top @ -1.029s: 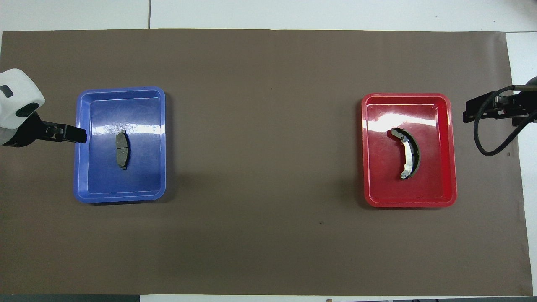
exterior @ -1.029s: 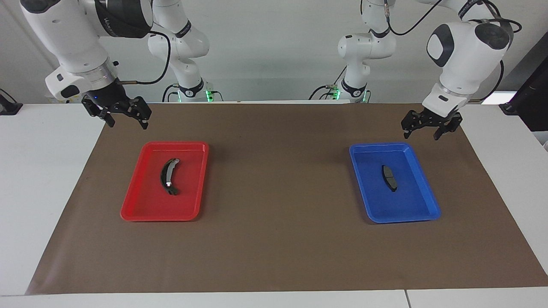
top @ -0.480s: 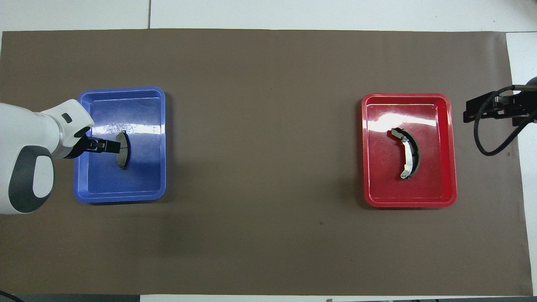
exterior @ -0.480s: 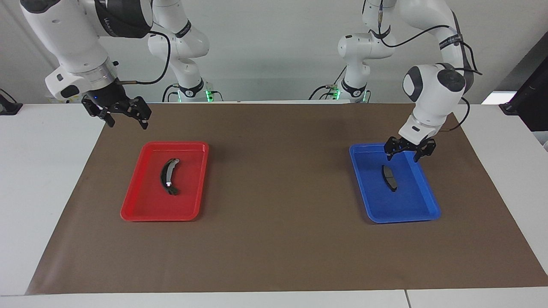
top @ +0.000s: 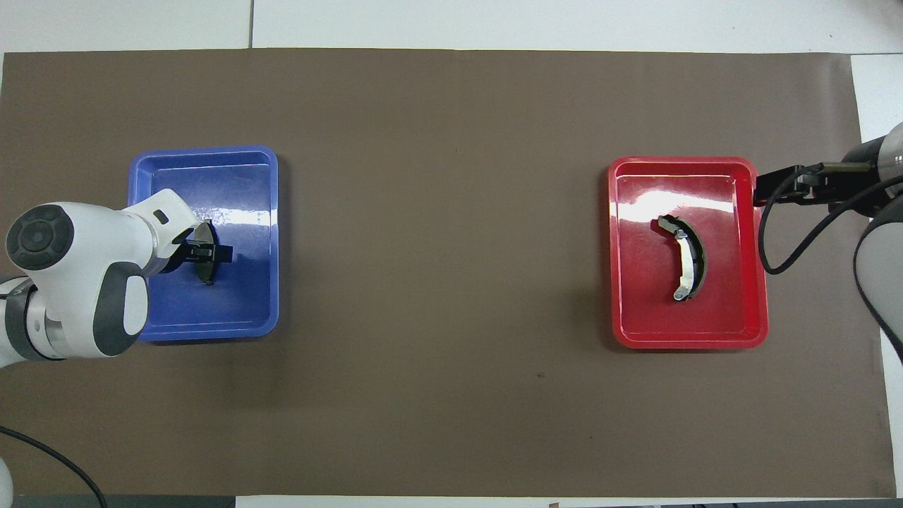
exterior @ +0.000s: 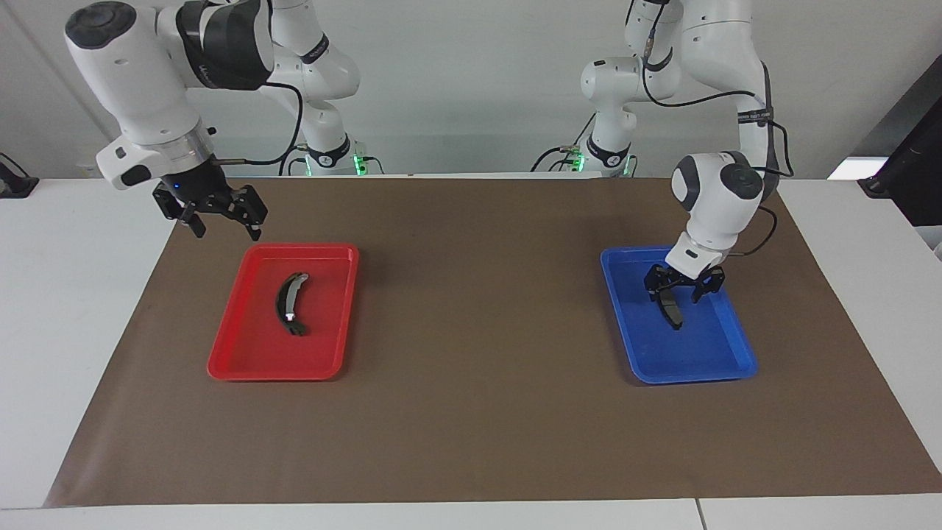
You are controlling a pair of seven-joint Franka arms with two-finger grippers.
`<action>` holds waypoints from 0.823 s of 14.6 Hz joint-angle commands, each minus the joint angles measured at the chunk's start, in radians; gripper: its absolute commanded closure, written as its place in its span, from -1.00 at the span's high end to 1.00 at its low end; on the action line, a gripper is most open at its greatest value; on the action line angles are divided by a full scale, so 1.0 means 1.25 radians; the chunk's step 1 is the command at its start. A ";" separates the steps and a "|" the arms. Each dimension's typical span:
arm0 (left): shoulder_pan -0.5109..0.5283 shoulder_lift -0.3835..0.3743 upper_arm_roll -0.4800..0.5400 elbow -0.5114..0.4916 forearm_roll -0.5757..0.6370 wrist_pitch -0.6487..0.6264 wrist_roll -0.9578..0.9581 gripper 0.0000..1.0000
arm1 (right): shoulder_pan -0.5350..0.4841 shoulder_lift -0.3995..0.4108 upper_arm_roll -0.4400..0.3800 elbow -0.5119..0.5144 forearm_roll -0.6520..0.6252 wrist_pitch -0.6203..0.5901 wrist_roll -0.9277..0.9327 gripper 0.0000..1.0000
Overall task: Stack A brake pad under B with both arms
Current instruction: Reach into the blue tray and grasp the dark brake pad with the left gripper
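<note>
A brake pad point(exterior: 670, 307): a short, flat dark-grey pad lying in the blue tray point(exterior: 725, 364), toward the left arm's end of the surface.
Left pincer point(exterior: 673, 291): lowered into the blue tray over the pad's middle, fingers spread and straddling the pad, not yet closed on it.
Right pincer point(exterior: 224, 218): raised over the brown mat point(exterior: 478, 294) just beside the red tray's point(exterior: 235, 364) corner, fingers apart, holding nothing.
B point(exterior: 289, 303): the long black crescent piece with a grey face, lying untouched in the red tray toward the right arm's end, well apart from the pad.
Step in hand: judged to be the left arm's pickup of the pad, at the point just before closing.
Next move: likely calls for closing squarely across the pad's narrow width, then lifting level so the pad does not tip; afterwards the right arm would need to fetch B to set on top.
</note>
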 commanded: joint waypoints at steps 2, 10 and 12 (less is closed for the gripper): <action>-0.008 0.021 0.005 -0.017 0.003 0.032 -0.016 0.87 | -0.003 -0.017 0.002 -0.207 0.025 0.165 -0.104 1.00; -0.009 0.002 0.005 0.023 0.003 -0.035 -0.012 -0.91 | -0.014 0.073 0.002 -0.411 0.029 0.501 -0.195 0.99; -0.022 -0.013 0.005 0.036 0.003 -0.061 -0.013 -0.91 | -0.014 0.083 0.002 -0.421 0.029 0.527 -0.199 0.96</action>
